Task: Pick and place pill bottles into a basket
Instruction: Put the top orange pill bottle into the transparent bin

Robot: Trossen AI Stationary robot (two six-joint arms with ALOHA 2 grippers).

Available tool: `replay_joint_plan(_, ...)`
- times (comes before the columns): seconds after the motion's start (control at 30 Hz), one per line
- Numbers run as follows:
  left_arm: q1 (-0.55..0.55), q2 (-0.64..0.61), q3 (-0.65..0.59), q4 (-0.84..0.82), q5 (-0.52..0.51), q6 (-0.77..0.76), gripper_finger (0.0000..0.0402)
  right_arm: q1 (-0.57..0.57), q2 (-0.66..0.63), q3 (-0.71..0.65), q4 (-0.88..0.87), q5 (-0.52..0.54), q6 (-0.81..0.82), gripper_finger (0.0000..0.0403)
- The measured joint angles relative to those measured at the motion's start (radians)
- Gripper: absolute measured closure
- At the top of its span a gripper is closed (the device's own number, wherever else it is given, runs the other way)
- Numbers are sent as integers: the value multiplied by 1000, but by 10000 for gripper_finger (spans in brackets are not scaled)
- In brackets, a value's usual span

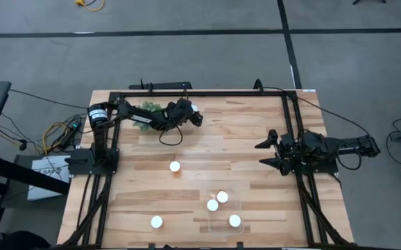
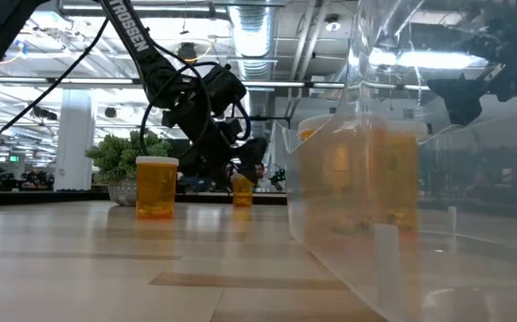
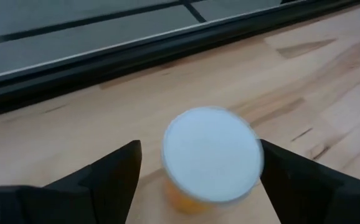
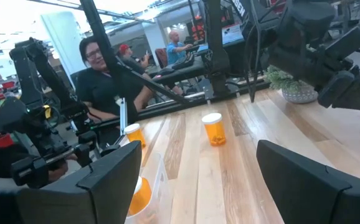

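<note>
My left gripper [image 1: 195,116] is open at the table's far side, above a pill bottle [image 3: 210,163] that stands upright on the table. Its white cap shows between the two fingers in the left wrist view, and the low view shows the bottle [image 2: 241,190] under the gripper [image 2: 233,170]. The clear basket [image 1: 241,208] stands near the front edge with three bottles [image 1: 222,197] inside. Two more bottles stand loose on the table, one at the middle [image 1: 175,167] and one near the front [image 1: 157,222]. My right gripper [image 1: 268,153] waits open and empty at the right.
A spiky green plant [image 1: 147,112] in a pot sits under my left arm at the far left. A black metal frame [image 1: 207,92] runs along the table's edges. People sit in the room beyond the table [image 4: 105,74].
</note>
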Motion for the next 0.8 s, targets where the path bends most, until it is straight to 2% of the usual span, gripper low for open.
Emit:
replay_joint_plan(0.47, -5, 0, 37, 0, 12, -20, 109, 0, 0, 0, 0, 0, 0, 92)
replay_joint_plan(0.8, -5, 0, 39, -69, 13, -14, 196, 0, 0, 0, 0, 0, 0, 92)
